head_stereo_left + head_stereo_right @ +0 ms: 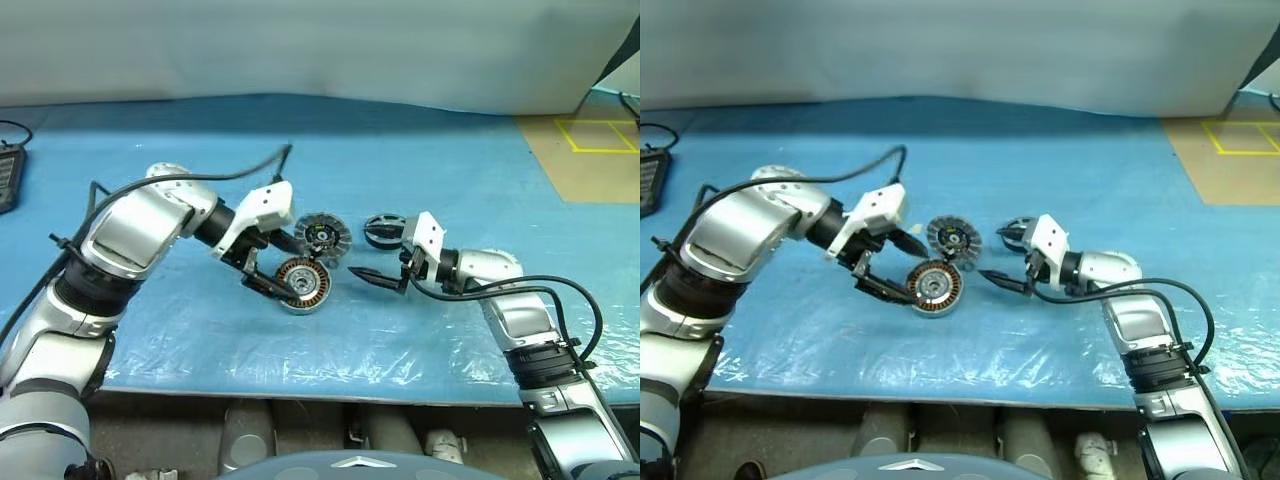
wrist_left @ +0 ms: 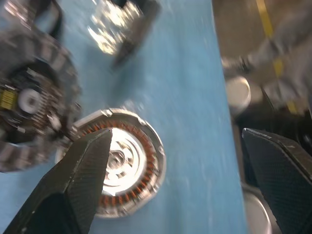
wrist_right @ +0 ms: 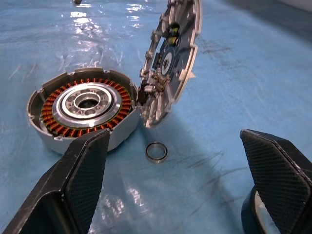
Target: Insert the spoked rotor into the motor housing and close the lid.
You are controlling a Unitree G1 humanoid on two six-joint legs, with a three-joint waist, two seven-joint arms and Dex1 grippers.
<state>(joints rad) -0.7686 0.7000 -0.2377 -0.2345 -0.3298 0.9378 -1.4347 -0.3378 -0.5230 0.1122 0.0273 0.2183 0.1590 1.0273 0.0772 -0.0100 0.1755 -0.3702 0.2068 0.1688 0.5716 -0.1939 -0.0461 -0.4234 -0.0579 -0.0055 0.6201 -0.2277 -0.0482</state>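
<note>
housing point(image 3: 83, 109) sits on the blue-covered table point(image 1: 420, 150), open side up, copper windings ringing a silver centre piece with a dark hole. whether that centre piece is the rotor already seated, cannot tell.

lid point(image 3: 169, 61) stands on edge, leaning against the housing rim, its inner face with black centre turned toward the housing. in the head views it shows just behind the housing point(image 1: 303, 283), as a grey toothed disc point(image 1: 323, 237).

small dark ring point(image 3: 156, 151) lies flat on the table just in front of the lid's lower edge, apart from the housing.

spoked rotor point(image 1: 384, 229) lies on the table to the right of the lid, just behind the right claw's wrist block.

left claw point(image 1: 283, 268) hangs over the housing, pointing down and to the right, fingers point(image 2: 83, 170) spread wide, nothing between them; one finger lies over the housing rim in the wrist view, contact not clear.

right claw point(image 1: 381, 258) is low over the table just right of the housing, pointing toward it, fingers point(image 3: 80, 178) wide apart and holding nothing.

black device point(image 1: 8, 175) at the table's far left edge. yellow square point(image 1: 598, 135) marked on the brown patch of the table top at right.
</note>
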